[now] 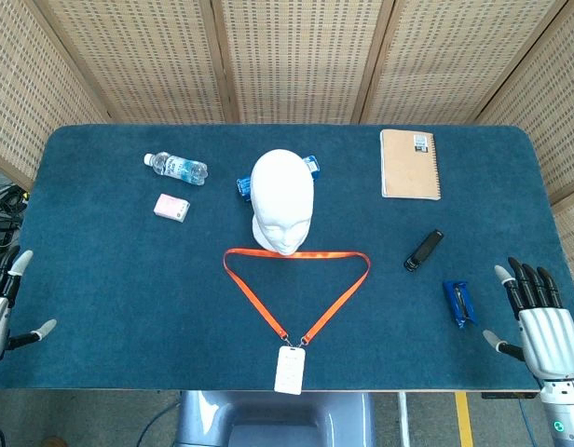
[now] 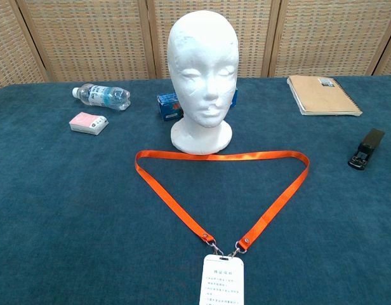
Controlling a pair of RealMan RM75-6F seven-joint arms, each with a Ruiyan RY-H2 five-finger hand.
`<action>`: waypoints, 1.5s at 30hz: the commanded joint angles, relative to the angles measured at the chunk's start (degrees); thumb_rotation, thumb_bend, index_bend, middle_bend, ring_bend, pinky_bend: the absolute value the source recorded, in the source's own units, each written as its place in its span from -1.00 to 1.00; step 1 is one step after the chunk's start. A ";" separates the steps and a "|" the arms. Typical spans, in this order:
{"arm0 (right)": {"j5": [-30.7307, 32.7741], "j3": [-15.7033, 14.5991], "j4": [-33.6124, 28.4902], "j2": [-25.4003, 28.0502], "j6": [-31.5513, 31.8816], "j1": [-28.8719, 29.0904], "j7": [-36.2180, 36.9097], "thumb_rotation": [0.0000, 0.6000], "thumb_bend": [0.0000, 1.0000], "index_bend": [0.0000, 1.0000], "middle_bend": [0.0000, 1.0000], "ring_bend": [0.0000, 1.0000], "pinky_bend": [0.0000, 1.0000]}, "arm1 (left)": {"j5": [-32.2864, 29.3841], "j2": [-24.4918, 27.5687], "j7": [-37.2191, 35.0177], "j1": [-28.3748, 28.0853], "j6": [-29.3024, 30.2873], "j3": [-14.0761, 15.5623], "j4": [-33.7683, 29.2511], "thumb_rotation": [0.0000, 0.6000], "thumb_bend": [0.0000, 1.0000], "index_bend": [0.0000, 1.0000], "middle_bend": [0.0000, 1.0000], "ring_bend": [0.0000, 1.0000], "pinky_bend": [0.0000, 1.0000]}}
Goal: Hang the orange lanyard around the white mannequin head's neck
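Lanyard (image 1: 296, 284) lies flat on the blue table (image 1: 110, 279), spread out like a triangle. Its orange strap runs straight across in front of the white head (image 1: 282, 200), right next to the base, and the two sides come down to a point near the front edge. A white card (image 1: 290, 370) hangs from clips at that point. The head stands up straight in the middle of the table, and the strap is not around its neck. The left hand (image 1: 6, 303) hovers at the left edge of the table, far from the lanyard. Its fingers are spread and it holds nothing. The right hand (image 1: 539, 317) hovers at the right edge, fingers apart and pointing forward, and it holds nothing too. A small blue packet (image 1: 459, 303) lies close to the right hand. A black stapler (image 1: 423, 250) is a bit further in. A brown notebook (image 1: 410, 164) is at the back right. A water bottle (image 1: 175, 168) lies on its side at the back left, with a pink box (image 1: 171, 207) near it. A blue box (image 2: 169, 106) peeks out behind the head.
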 commanded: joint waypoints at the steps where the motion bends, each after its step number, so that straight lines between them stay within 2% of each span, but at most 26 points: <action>1: 0.23 -0.03 -0.33 0.20 -0.29 0.04 -0.39 1.00 -1.00 -1.00 -1.00 -1.00 -1.00 | 0.14 -0.17 0.24 0.02 0.16 -0.03 0.13 1.00 -1.00 -1.00 -1.00 -1.00 -1.00; 6: 0.69 -0.10 -0.73 0.34 -1.21 0.28 0.11 1.00 -1.00 -1.00 -1.00 -1.00 -1.00 | 0.25 -0.32 0.55 -0.02 0.04 0.04 0.17 1.00 -1.00 -1.00 -1.00 -1.00 -1.00; 10: 1.68 0.28 -2.69 1.09 -4.49 1.95 1.87 1.00 -1.00 -0.97 -1.00 -1.00 -1.00 | 0.41 -1.13 1.08 -0.27 0.20 -0.27 1.03 1.00 -1.00 -1.00 -1.00 -1.00 -1.00; 13: 2.41 1.34 -4.12 2.30 -10.09 5.61 2.42 1.00 -1.00 -0.84 -1.00 -1.00 -1.00 | 0.46 -2.28 1.91 -0.78 -0.25 -0.45 2.27 1.00 -1.00 -1.00 -1.00 -1.00 -1.00; 18: 6.03 5.98 -4.91 3.61 -22.73 15.44 -1.84 1.00 -0.98 -0.57 -1.00 -1.00 -1.00 | -0.98 -3.64 3.31 -1.47 -1.73 -0.93 3.45 1.00 -1.00 -1.00 -1.00 -1.00 -1.00; 21: 10.83 8.97 -4.50 2.65 -30.67 21.40 -4.32 1.00 -0.77 -0.44 -1.00 -1.00 -1.00 | -2.11 -4.31 4.57 -1.64 -2.27 -1.28 3.66 1.00 -1.00 -1.00 -1.00 -1.00 -1.00; 25: 19.09 11.63 -1.19 -1.65 -39.86 28.42 -6.94 1.00 -0.56 -0.39 -1.00 -1.00 -1.00 | -3.53 -5.25 5.50 -2.10 -2.86 -2.09 4.36 1.00 -1.00 -1.00 -1.00 -1.00 -1.00; 31: 31.33 13.16 5.67 -10.04 -47.96 35.94 -9.91 1.00 -0.23 -0.35 -1.00 -1.00 -1.00 | -5.88 -5.92 5.33 -2.73 -4.34 -3.09 5.00 1.00 -1.00 -1.00 -1.00 -1.00 -1.00; 38: 42.91 13.19 12.01 -18.42 -49.93 41.45 -13.31 1.00 -0.12 -0.24 -1.00 -1.00 -1.00 | -6.55 -6.17 5.07 -3.08 -5.30 -3.11 5.72 1.00 -1.00 -1.00 -1.00 -1.00 -1.00; 45: 52.93 11.54 17.12 -24.94 -47.41 44.97 -18.34 1.00 -0.07 -0.20 -1.00 -1.00 -1.00 | -7.18 -6.14 4.12 -3.14 -5.68 -3.26 6.11 1.00 -1.00 -1.00 -1.00 -1.00 -1.00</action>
